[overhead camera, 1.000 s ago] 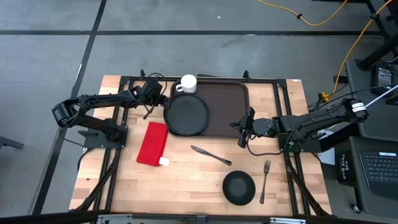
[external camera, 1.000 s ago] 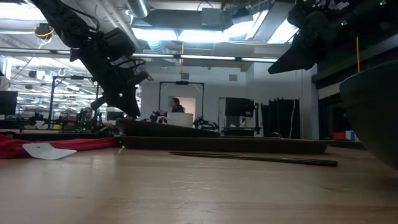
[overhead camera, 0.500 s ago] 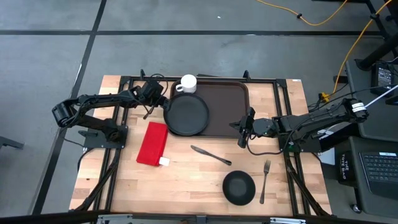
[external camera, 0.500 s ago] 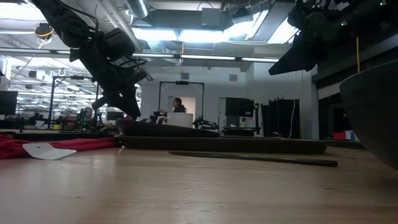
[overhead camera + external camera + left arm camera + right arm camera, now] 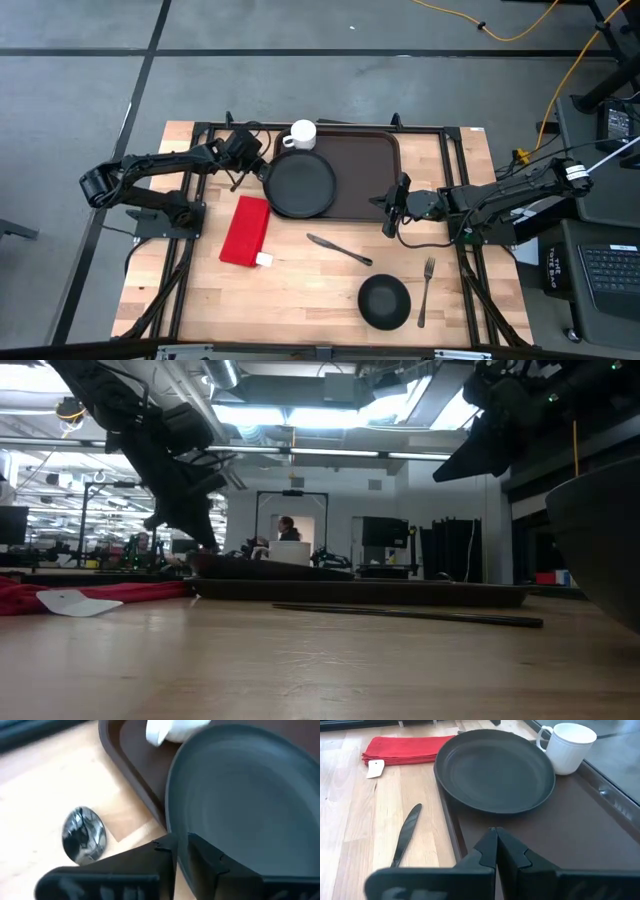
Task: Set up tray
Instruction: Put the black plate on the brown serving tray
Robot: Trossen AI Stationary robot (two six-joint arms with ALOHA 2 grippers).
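The dark brown tray (image 5: 365, 165) lies at the table's far middle. A round black plate (image 5: 300, 185) sits on the tray's left part, its left edge reaching out over the tray's rim. A white mug (image 5: 302, 134) stands at the tray's far left corner. My left gripper (image 5: 262, 168) is at the plate's left rim, shut on it. My right gripper (image 5: 389, 212) hangs shut above the tray's near right corner, holding nothing. My left gripper has the plate's left rim (image 5: 174, 827) between its two fingers, one finger (image 5: 205, 854) over the plate's inside and the other outside. The fingers come slanting down from the table's left. The plate still lies on the tray.
A spoon (image 5: 84, 832) lies on the wood left of the tray. A red folded napkin (image 5: 246, 230) is at the near left. A knife (image 5: 340, 250), a fork (image 5: 425, 290) and a black bowl (image 5: 384, 302) lie toward the near right.
My left gripper has rolled a little about its own axis while staying at the plate's left rim. The plate and the tray have kept their places.
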